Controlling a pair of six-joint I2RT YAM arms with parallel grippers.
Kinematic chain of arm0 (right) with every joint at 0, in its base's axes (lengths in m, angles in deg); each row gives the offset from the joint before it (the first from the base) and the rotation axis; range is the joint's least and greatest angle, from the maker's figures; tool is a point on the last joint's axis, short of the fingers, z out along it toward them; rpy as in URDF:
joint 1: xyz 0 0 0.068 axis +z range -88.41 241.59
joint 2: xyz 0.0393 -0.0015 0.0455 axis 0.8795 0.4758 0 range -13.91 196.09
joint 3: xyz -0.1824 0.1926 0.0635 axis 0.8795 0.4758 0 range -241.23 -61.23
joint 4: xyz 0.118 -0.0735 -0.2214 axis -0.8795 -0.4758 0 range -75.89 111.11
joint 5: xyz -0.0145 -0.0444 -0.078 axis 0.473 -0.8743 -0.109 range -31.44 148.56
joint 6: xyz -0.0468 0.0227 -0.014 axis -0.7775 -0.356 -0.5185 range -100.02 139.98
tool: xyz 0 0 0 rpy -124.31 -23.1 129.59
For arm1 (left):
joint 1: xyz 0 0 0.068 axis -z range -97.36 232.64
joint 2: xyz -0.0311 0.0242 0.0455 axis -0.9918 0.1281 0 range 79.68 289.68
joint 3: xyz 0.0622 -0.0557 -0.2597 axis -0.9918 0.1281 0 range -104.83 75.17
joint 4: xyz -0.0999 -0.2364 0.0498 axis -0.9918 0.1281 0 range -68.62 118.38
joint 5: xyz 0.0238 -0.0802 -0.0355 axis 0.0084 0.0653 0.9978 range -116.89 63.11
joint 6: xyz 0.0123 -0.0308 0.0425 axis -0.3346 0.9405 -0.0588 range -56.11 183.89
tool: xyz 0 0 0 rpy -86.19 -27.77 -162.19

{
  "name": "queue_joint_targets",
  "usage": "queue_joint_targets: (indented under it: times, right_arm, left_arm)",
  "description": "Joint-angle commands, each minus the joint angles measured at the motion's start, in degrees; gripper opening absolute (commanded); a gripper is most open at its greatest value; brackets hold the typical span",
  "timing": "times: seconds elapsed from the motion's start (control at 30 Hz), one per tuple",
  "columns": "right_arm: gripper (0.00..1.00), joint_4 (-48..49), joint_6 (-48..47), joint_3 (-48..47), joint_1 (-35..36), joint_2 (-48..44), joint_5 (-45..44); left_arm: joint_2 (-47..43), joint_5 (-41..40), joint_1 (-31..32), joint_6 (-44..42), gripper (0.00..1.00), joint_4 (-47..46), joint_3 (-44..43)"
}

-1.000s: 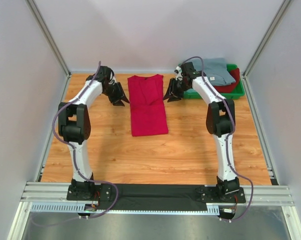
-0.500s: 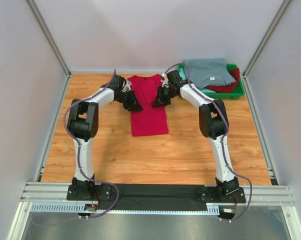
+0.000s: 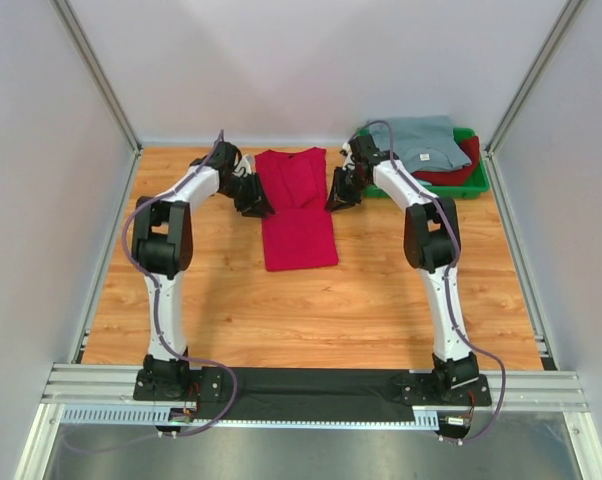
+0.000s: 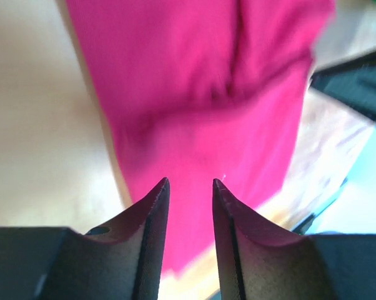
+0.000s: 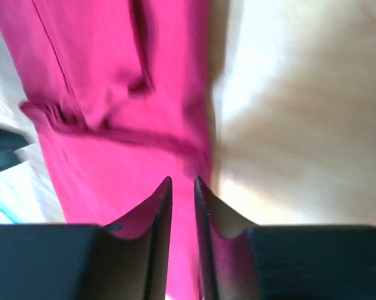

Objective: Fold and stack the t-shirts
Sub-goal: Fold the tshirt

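Lying lengthwise on the wooden table [image 3: 311, 310], towards its far side and between the two arms, the crimson t-shirt [image 3: 296, 210] is found folded into a long narrow strip, neckline at the far end. The left gripper [image 3: 255, 203] is held just beside the strip's left edge, about halfway along it. In the left wrist view its fingers [image 4: 152, 212] are seen apart with a clear gap, nothing clamped between them, and red cloth visible below. The right gripper [image 3: 341, 196] is positioned at the strip's right edge, opposite the left one. In the right wrist view its fingertips [image 5: 163, 197] are seen only narrowly parted above the hem line, and no cloth is seen pinched. A green tray [image 3: 481, 178] is noted at the far right corner. A grey-blue t-shirt [image 3: 421, 140] is laid uppermost in it, over a darker red t-shirt [image 3: 461, 170].
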Motion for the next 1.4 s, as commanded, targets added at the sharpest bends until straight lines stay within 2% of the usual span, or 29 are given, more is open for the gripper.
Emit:
queue_joint_targets:
  times: [0.0, 0.07, 0.2, 0.23, 0.27, 0.33, 0.37, 0.47, 0.53, 0.67, 0.9, 1.03, 1.37]
  right_arm:
    - [0.28, -4.15, -3.54, 4.13, 1.09, -11.15, -4.61]
    - [0.32, -4.59, -3.02, 8.01, 1.27, -16.69, -3.22]
    - [0.41, 1.54, -2.05, 24.07, 1.27, -26.79, 2.84]
    - [0.42, 3.65, -1.52, 31.08, 1.27, -28.55, 4.33]
    - [0.42, 7.07, -1.43, 34.54, 1.27, -31.44, 5.13]
    - [0.43, 9.38, -1.61, 41.91, 1.27, -33.13, 7.06]
    - [0.43, 11.47, -1.87, 43.79, 1.36, -34.18, 7.34]
    - [0.42, 14.82, -2.57, 50.1, 1.27, -35.16, 8.04]
    - [0.42, 16.06, -2.84, 52.49, 1.27, -35.69, 8.04]
    - [0.41, 18.96, -2.93, 56.11, 1.27, -34.64, 8.3]
    - [0.38, 22.56, 0.5, 56.11, 1.27, -31.3, 10.24]
    - [0.38, 22.74, 1.38, 55.14, 1.36, -30.33, 10.68]
    - [0.38, 22.13, 1.29, 53.3, 1.53, -28.57, 10.5]
  left_arm:
    - [-14.66, -2.42, 0.37, -4.12, 0.42, 3.91, 6.26]
    - [-22.29, -1.82, 0.37, -3.33, 0.43, 1.37, 12.32]
    - [-32.6, 0.65, 0.72, -2.19, 0.43, -4.26, 31.62]
    - [-35.93, 1.61, 0.72, -0.97, 0.43, -7.92, 34.99]
    - [-37.35, 2.66, 0.72, 0.26, 0.41, -10.48, 41.72]
    - [-40.77, 5.99, 0.9, 3.34, 0.36, -16.54, 48.09]
    - [-41.4, 6.79, 0.99, 6.49, 0.34, -22.58, 53.34]
    - [-41.85, 7.77, 1.86, 10.19, 0.35, -32.09, 60.05]
    - [-40.37, 7.94, 2.39, 11.17, 0.36, -35.72, 61.74]
    - [-38.16, 4.96, 3.36, 7.58, 0.37, -35.56, 61.65]
    - [-35.79, -0.48, 3.45, 5.9, 0.3, -35.55, 61.04]
    - [-33.77, -2.16, 3.45, 5.64, 0.37, -35.99, 59.72]
    - [-29.81, -2.16, 3.45, 5.2, 0.36, -35.12, 55.06]
